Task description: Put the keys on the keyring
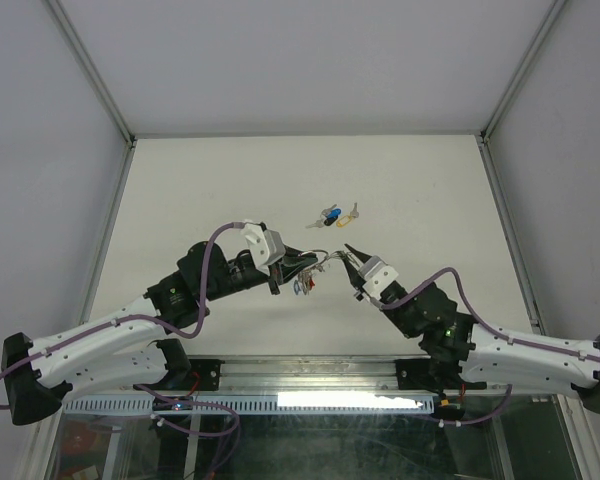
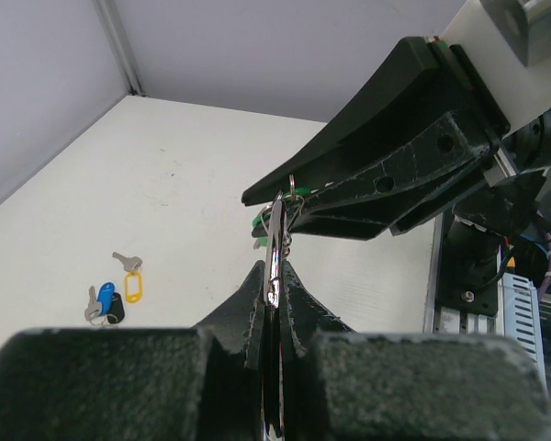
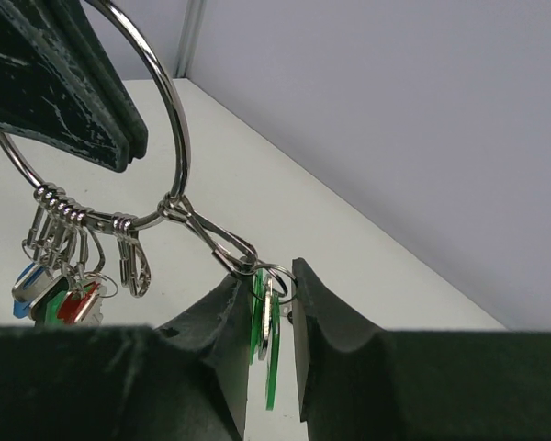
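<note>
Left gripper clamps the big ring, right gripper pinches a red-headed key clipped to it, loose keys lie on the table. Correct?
Not quite. The right gripper pinches a green-headed key, not a red-headed one; the right wrist view shows it between the fingers. The rest stands: the left gripper clamps the keyring, and the loose keys lie on the table.

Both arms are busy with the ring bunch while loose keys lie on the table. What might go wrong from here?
1. The left gripper pinches the keyring by its thin wire only. A pull from the right gripper, clamped on the green-headed key, might twist it loose.
2. The loose keys lie on the table with both grippers occupied, so fetching one likely means letting go of something.
</note>
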`<action>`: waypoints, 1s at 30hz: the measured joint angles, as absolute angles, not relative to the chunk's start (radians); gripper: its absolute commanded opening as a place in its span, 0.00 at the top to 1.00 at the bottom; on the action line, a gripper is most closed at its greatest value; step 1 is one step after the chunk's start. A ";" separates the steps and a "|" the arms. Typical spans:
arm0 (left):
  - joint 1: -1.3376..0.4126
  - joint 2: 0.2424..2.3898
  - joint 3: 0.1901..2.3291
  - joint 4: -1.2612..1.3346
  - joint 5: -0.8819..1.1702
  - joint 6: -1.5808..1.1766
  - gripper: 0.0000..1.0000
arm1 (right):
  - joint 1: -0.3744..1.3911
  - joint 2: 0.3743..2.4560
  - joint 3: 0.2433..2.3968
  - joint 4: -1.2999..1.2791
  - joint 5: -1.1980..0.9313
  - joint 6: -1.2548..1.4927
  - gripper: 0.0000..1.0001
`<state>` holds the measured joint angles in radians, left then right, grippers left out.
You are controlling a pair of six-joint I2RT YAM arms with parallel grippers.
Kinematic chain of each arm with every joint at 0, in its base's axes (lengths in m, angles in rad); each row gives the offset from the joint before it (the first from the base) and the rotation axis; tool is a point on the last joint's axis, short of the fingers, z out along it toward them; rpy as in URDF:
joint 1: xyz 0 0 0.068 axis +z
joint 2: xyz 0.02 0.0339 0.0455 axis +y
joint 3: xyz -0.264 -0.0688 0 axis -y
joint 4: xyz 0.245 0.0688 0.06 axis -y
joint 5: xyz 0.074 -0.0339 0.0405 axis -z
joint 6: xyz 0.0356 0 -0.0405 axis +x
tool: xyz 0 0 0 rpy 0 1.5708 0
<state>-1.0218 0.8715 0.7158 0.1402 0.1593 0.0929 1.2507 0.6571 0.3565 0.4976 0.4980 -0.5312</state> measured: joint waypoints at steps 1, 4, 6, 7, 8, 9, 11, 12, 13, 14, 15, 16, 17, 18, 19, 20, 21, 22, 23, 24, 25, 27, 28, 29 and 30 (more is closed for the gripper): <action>-1.022 0.871 0.716 0.141 0.159 0.093 1.00 | 1.251 0.645 0.366 0.472 0.498 -0.542 0.96; -1.022 0.876 0.716 0.141 0.160 0.093 1.00 | 1.252 0.618 0.397 0.393 0.498 -0.568 0.96; -1.022 0.881 0.715 0.142 0.162 0.093 1.00 | 1.252 0.606 0.421 0.341 0.500 -0.585 0.95; -1.022 0.884 0.715 0.142 0.163 0.093 1.00 | 1.252 0.602 0.438 0.307 0.502 -0.597 0.95; -1.022 0.886 0.714 0.145 0.164 0.093 1.00 | 1.252 0.600 0.451 0.285 0.503 -0.605 0.95; -1.022 0.888 0.711 0.153 0.165 0.093 1.00 | 1.252 0.599 0.476 0.247 0.506 -0.618 0.94; -1.022 0.895 0.706 0.166 0.168 0.093 1.00 | 1.252 0.600 0.515 0.200 0.509 -0.636 0.94; -1.022 0.901 0.704 0.174 0.169 0.093 1.00 | 1.252 0.602 0.538 0.170 0.509 -0.646 0.93; -1.022 0.907 0.704 0.178 0.171 0.093 1.00 | 1.252 0.607 0.564 0.141 0.509 -0.656 0.92; -1.022 0.913 0.704 0.184 0.173 0.093 1.00 | 1.252 0.613 0.590 0.113 0.509 -0.664 0.92; -1.022 0.920 0.704 0.191 0.178 0.093 1.00 | 1.252 0.620 0.617 0.086 0.509 -0.673 0.92; -1.022 0.926 0.704 0.196 0.182 0.093 1.00 | 1.252 0.627 0.635 0.068 0.509 -0.678 0.91; -1.022 0.933 0.703 0.204 0.185 0.094 1.00 | 1.252 0.635 0.658 0.042 0.509 -0.686 0.91; -1.022 0.937 0.701 0.213 0.186 0.094 1.00 | 1.252 0.643 0.678 0.020 0.508 -0.693 0.91; -1.022 0.940 0.696 0.222 0.187 0.094 1.00 | 1.252 0.653 0.698 -0.003 0.508 -0.702 0.90; -1.022 0.943 0.690 0.233 0.187 0.094 1.00 | 1.252 0.662 0.716 -0.027 0.506 -0.710 0.90; -1.022 0.945 0.686 0.235 0.188 0.094 1.00 | 1.252 0.672 0.733 -0.050 0.503 -0.716 0.89; -1.022 0.947 0.680 0.242 0.189 0.094 1.00 | 1.252 0.680 0.747 -0.069 0.500 -0.721 0.89; -1.022 0.949 0.674 0.251 0.189 0.094 1.00 | 1.252 0.691 0.765 -0.094 0.493 -0.727 0.88; -1.022 0.952 0.665 0.263 0.189 0.094 1.00 | 1.252 0.702 0.784 -0.117 0.487 -0.733 0.88; -1.022 0.955 0.656 0.278 0.190 0.094 1.00 | 1.252 0.713 0.801 -0.139 0.480 -0.737 0.88; -1.022 0.960 0.634 0.309 0.189 0.093 1.00 | 1.252 0.733 0.831 -0.178 0.467 -0.744 0.88; -1.022 0.961 0.624 0.323 0.189 0.093 1.00 | 1.252 0.744 0.846 -0.197 0.461 -0.748 0.87; -1.022 0.962 0.609 0.347 0.188 0.092 1.00 | 1.252 0.753 0.857 -0.209 0.455 -0.751 0.87; -1.022 0.962 0.596 0.366 0.186 0.090 1.00 | 1.252 0.762 0.870 -0.224 0.448 -0.756 0.86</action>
